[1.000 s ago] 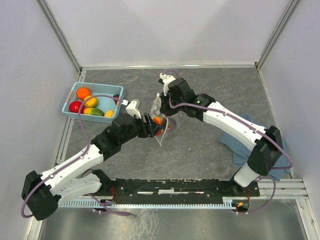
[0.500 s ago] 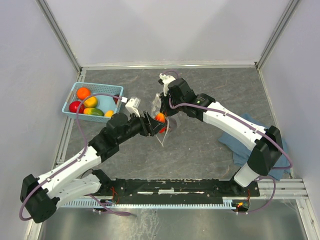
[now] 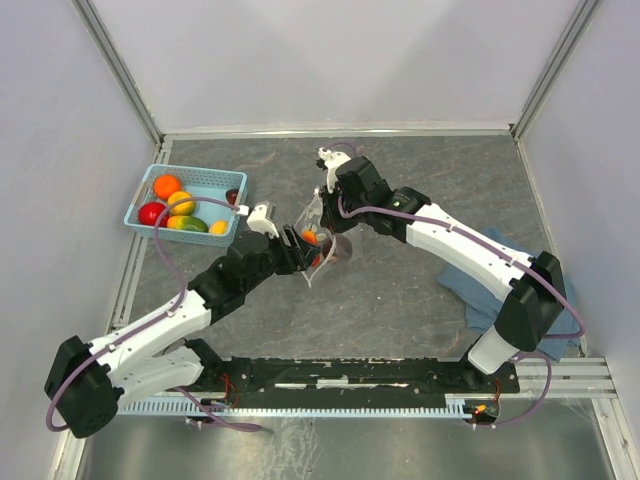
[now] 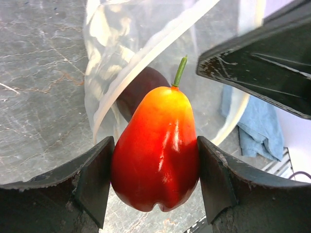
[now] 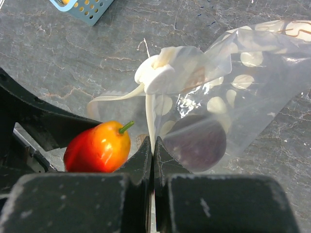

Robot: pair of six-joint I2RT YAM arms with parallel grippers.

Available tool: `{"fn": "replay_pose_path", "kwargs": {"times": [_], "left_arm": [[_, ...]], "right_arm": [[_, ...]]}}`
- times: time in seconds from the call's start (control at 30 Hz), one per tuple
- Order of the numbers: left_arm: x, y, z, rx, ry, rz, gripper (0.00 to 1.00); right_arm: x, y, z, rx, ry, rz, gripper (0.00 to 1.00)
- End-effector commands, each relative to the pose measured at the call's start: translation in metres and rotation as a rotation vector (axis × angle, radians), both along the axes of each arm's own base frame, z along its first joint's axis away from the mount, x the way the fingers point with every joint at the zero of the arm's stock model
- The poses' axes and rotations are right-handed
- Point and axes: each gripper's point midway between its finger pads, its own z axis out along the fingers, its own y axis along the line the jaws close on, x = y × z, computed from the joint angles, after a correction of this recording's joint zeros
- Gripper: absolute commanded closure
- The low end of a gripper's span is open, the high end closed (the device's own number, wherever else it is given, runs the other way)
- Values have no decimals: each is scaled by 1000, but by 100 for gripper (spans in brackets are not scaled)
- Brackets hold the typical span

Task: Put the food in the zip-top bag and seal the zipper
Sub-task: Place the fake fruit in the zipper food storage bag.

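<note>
Your left gripper [image 4: 154, 167] has its fingers spread wide, clamping the red-orange fruit [image 4: 155, 141] by its flanks. Your right gripper [image 5: 153, 151] has its fingers pressed together on the zipper [image 5: 149, 114], holding the zip-top bag [image 5: 252, 82] up by its mouth. Over the last second the left wrist only shifted a little at that mouth, so this fruit isn't in yet. A dark purple fruit [image 5: 194, 141] already lies inside, and more food [image 3: 180, 206] waits in the basket [image 3: 137, 203].

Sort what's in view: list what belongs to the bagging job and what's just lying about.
Job: zip-top bag, red-orange fruit in the left end effector, purple fruit inside the bag, fruits in the basket.
Lying about: blue cloth, the basket itself.
</note>
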Motion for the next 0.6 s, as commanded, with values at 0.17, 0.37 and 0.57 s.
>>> {"fn": "replay_pose_path", "kwargs": {"times": [0.17, 0.37, 0.57], "left_arm": [[23, 3, 5, 24, -18, 101, 75], [38, 5, 17, 46, -61, 149, 73], [48, -4, 30, 21, -109, 139, 72]], "right_arm": [[1, 4, 13, 37, -26, 18, 98], [-2, 6, 14, 46, -17, 35, 98], [-6, 9, 13, 59, -3, 55, 98]]}}
